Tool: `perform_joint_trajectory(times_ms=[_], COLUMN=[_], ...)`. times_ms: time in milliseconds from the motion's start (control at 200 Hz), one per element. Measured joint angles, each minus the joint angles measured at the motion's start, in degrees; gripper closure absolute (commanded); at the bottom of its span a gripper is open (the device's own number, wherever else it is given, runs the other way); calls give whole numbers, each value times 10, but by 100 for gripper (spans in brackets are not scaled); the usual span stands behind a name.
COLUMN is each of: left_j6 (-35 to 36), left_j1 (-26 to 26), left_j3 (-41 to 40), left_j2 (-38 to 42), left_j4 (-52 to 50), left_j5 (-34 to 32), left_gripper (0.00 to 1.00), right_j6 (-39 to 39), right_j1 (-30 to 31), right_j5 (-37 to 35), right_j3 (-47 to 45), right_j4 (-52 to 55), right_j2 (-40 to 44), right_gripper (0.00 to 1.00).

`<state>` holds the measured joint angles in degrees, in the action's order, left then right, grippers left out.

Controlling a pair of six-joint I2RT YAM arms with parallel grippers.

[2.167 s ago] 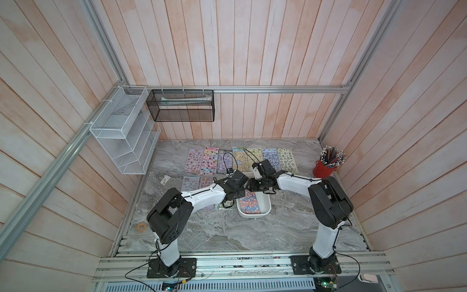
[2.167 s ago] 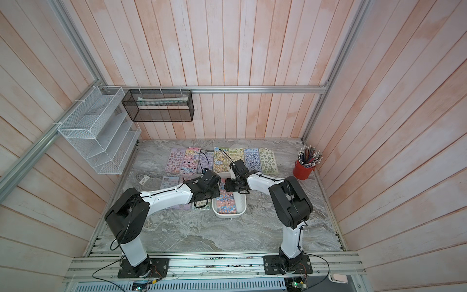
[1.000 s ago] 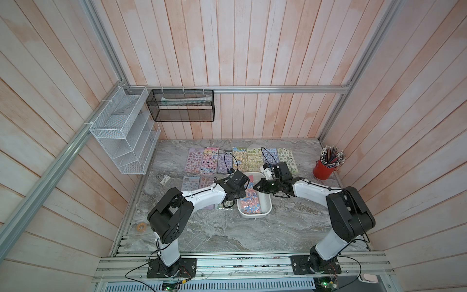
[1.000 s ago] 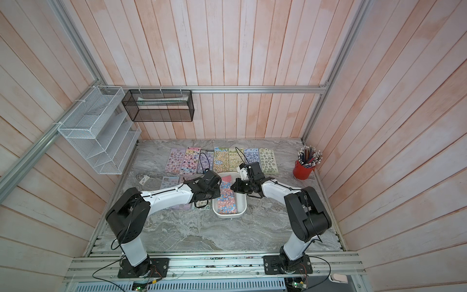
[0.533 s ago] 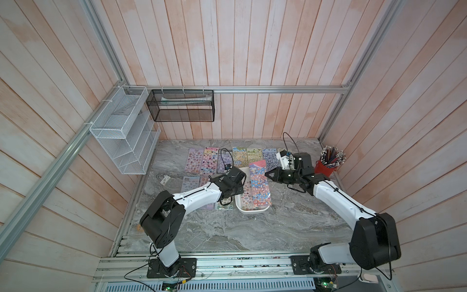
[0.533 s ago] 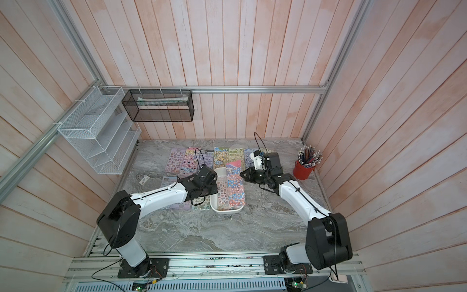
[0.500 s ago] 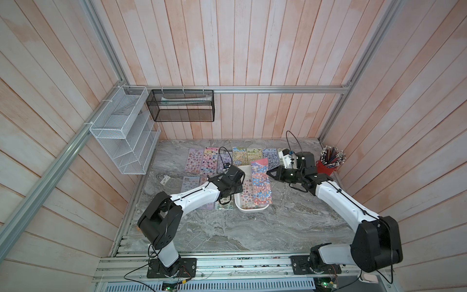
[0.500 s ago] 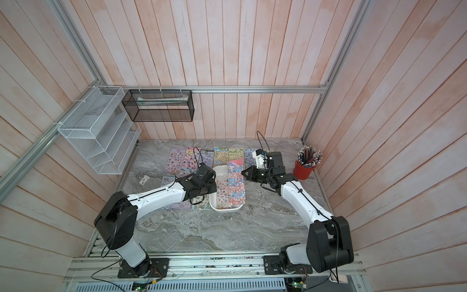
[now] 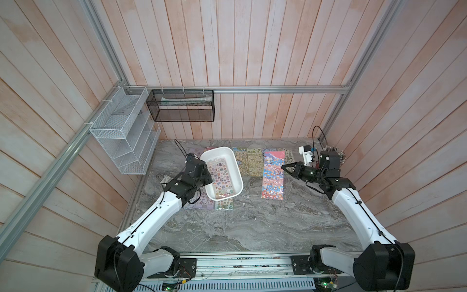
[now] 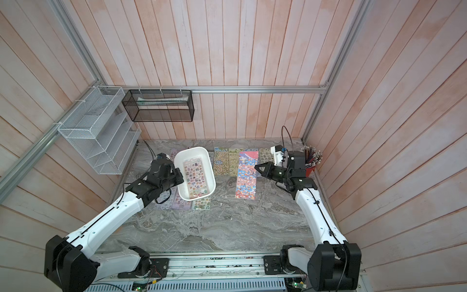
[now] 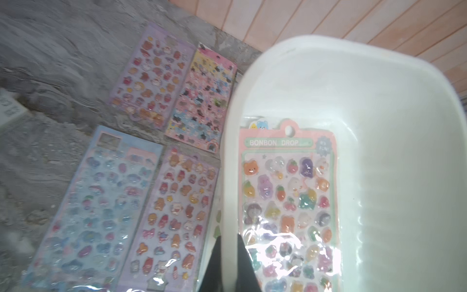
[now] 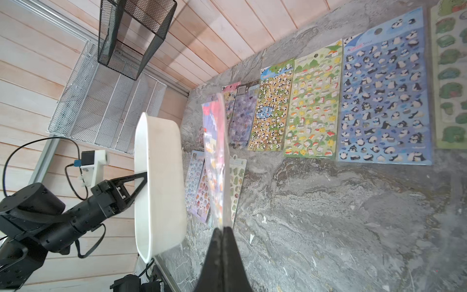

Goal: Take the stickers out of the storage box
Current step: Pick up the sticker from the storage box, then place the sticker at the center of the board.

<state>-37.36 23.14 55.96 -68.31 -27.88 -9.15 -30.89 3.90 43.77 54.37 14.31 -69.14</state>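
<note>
- Over on the left side of the table (image 9: 252,227), our left claw (image 11: 228,242) was clamped shut on the rim of the white box (image 9: 219,153), holding it up at a tilt.
- One pink sticker sheet (image 9: 222,179) lay inside it.
- Our right claw (image 9: 283,165) was pinched tight on a red-and-blue sheet (image 9: 273,177), held clear of the box.
- We had other sheets (image 9: 254,161) lying flat on the table.
</note>
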Motion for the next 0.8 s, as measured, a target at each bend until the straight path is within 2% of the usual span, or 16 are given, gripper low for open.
perform_joint_trajectory(times_ms=[155, 300, 500, 800], left_j6=[24, 43, 57, 76], left_j1=[-63, -97, -110, -116], left_j3=[-17, -18, -24, -27], left_j2=[77, 115, 128, 146], left_j4=[-35, -50, -63, -73], left_j5=[17, 37, 60, 75], left_gripper=[100, 100, 100, 100], right_j6=[-2, -19, -49, -102], right_j1=[46, 99, 147, 164], right_j5=[-2, -13, -25, -51], right_j3=[-24, -61, -66, -65], right_j4=[-19, -59, -122, -207], right_j2=[-51, -118, -223, -314], right_gripper=[100, 100, 100, 100])
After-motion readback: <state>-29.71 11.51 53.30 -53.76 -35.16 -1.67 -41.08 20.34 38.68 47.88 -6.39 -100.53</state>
